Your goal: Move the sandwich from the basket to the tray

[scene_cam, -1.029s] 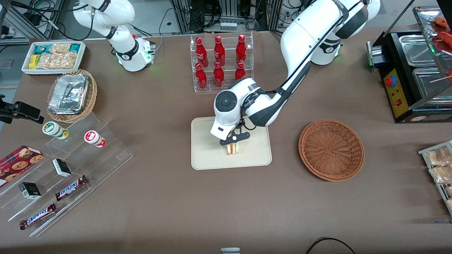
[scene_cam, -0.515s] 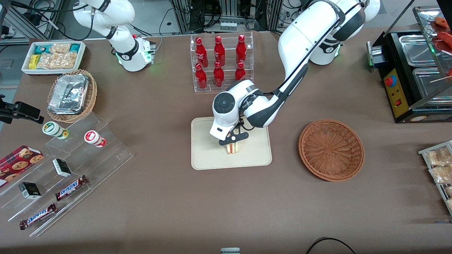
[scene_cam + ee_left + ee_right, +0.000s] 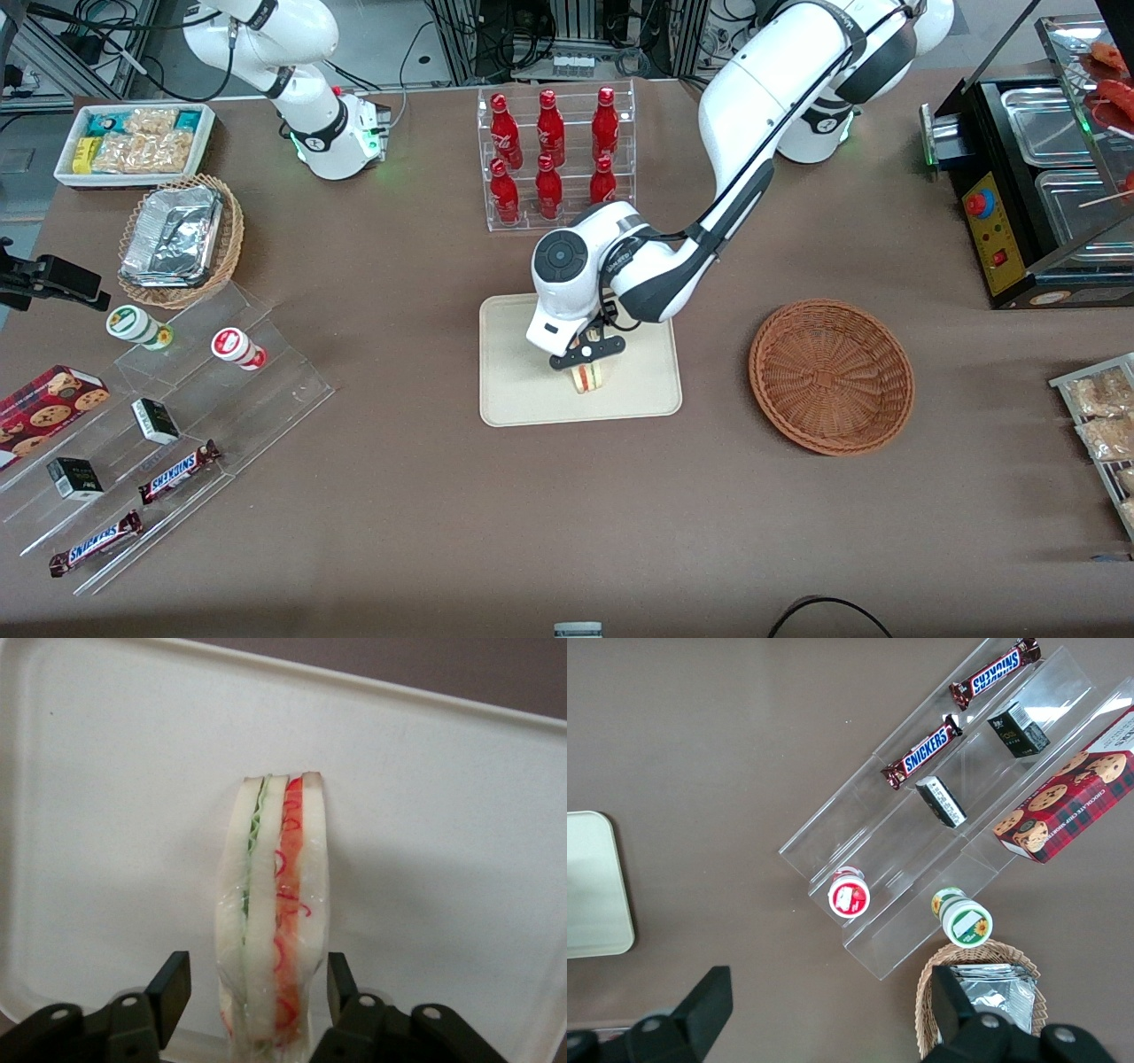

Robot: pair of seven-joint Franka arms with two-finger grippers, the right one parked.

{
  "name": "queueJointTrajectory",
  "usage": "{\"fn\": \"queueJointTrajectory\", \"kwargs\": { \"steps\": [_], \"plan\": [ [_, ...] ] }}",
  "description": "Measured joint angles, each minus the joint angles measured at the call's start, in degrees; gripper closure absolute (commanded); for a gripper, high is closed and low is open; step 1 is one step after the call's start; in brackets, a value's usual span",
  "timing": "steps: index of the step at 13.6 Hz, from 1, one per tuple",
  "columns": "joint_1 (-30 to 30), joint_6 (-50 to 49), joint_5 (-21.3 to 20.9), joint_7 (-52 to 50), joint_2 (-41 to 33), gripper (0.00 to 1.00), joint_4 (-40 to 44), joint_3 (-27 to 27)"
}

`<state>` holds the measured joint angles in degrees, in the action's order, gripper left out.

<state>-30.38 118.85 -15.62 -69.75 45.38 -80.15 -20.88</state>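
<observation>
The gripper hangs just above the flat cream-beige plastic tray, fingers spread. The triangular pale-bread sandwich stands on edge between them, unpinched. Risk: withdrawal snagging its wrap could topple it.

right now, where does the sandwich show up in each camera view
Front view: the sandwich stands on the tray, under the gripper.
Left wrist view: the sandwich stands on edge on the tray, between the open fingers, a gap on each side.
Right wrist view: no sandwich; only an end of the tray shows.
Shared landmark: the cream tray.
</observation>
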Motion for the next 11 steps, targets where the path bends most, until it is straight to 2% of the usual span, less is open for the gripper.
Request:
{"fn": "queueJointTrajectory", "kwargs": {
  "steps": [6, 11],
  "plan": [
    [0.08, -11.94, 0.01, 0.78, -1.12, 0.0, 9.64, -0.14],
    [3.0, -19.18, 0.08, 10.21, -4.79, 0.0, 10.85, 1.2]
  ]
}}
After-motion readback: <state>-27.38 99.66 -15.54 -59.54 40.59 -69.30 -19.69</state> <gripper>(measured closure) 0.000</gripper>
